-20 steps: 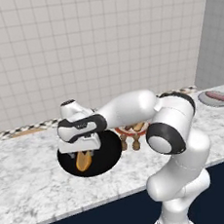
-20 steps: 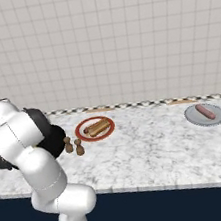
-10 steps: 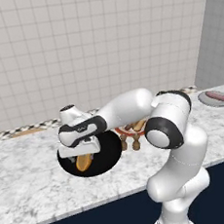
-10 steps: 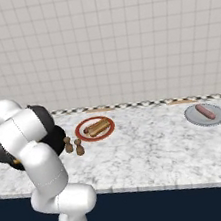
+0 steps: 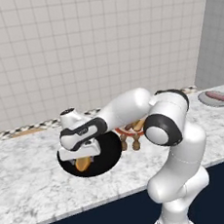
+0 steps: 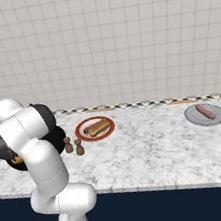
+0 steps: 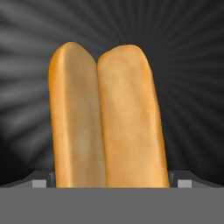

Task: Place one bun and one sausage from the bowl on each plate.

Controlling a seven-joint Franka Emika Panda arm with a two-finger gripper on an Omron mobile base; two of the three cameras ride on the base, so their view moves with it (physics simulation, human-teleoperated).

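Observation:
The black bowl (image 5: 109, 151) sits on the marble counter with a golden split bun (image 5: 81, 164) in it. My gripper (image 5: 82, 159) reaches down into the bowl right over this bun. In the hand view the bun (image 7: 107, 118) stands lengthwise between my two fingertips, and the gripper (image 7: 111, 181) is open around it. The white red-rimmed plate (image 6: 78, 132) carries a bun and a sausage. Far right, the grey plate (image 6: 191, 118) holds one sausage (image 6: 204, 112). My arm hides much of the bowl (image 6: 17, 166) in the right base view.
Two small brown shakers (image 6: 67, 144) (image 6: 79, 147) stand between the bowl and the red-rimmed plate, close to my arm. The tiled wall runs along the back of the counter. The counter's front edge drops off just before the bowl.
My hand has come down into the bowl, closer onto the bun, drifting a little left. The plates and shakers have not moved.

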